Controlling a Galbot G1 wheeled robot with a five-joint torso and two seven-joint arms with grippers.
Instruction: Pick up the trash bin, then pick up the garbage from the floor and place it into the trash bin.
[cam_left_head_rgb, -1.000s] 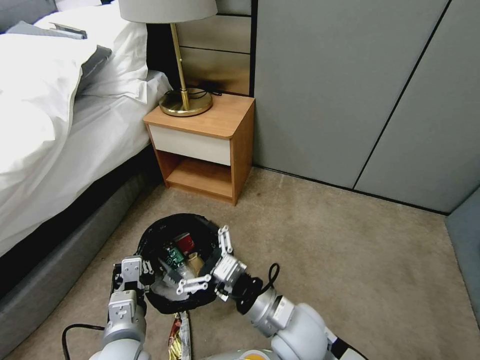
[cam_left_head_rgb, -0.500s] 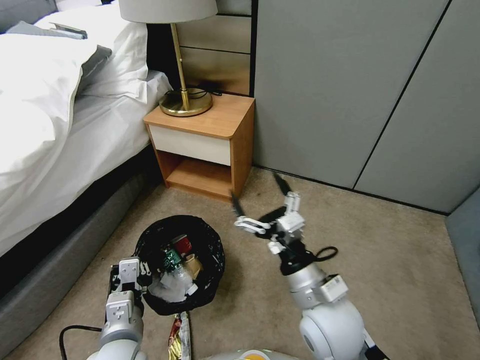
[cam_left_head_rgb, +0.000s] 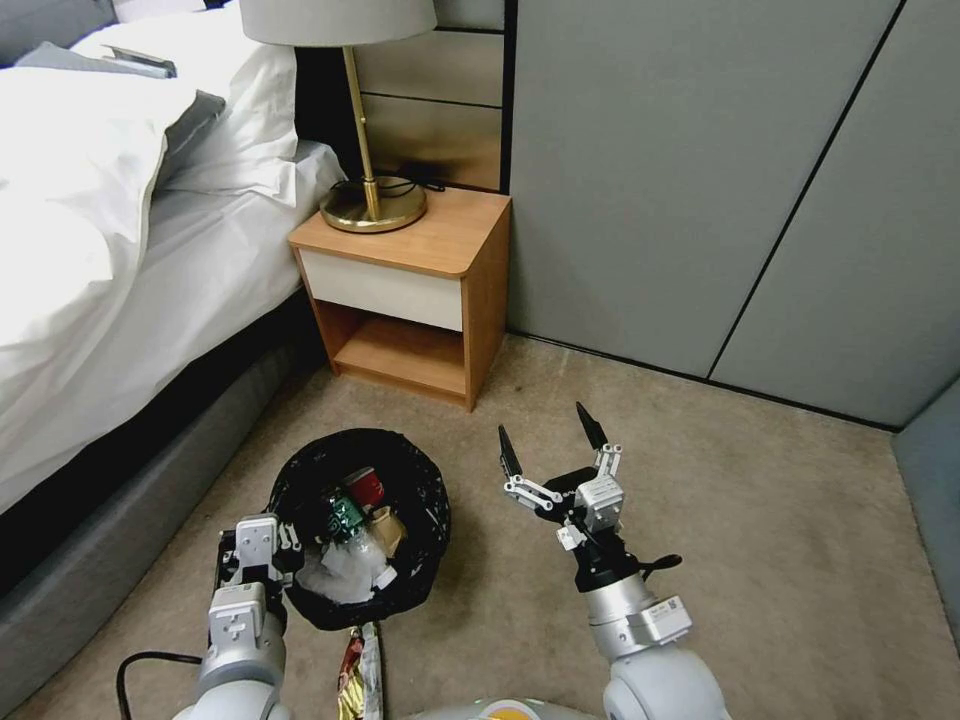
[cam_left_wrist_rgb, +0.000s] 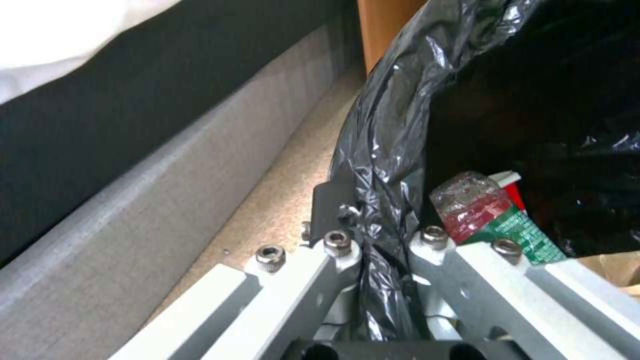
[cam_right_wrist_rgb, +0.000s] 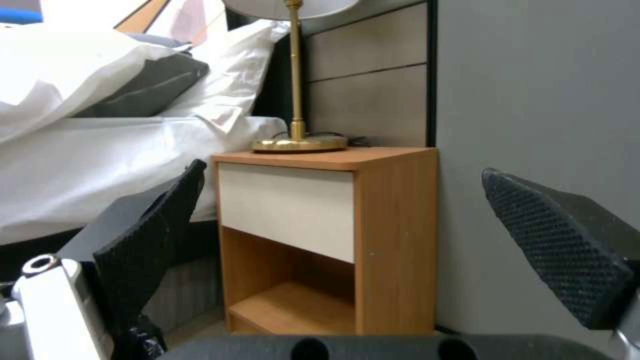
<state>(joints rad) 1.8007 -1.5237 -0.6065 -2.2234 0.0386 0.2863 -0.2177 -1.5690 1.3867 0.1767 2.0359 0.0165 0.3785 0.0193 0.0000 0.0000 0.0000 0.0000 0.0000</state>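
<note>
Head view, from the left: the bed (cam_left_head_rgb: 90, 280) borders the floor (cam_left_head_rgb: 760, 540). The left tool (cam_left_head_rgb: 262, 550) is clamped on the near-left rim of the trash bin (cam_left_head_rgb: 415, 470), whose black liner holds garbage (cam_left_head_rgb: 352, 540). A long shiny wrapper (cam_left_head_rgb: 360, 670) lies on the carpet just before the bin. To the right, the right tool (cam_left_head_rgb: 550, 445) hangs empty above the floor, fingers spread wide, facing the nightstand (cam_left_head_rgb: 420, 290).

Shiny wrapper (cam_left_head_rgb: 360, 678) — cut off by frame edge.
</note>
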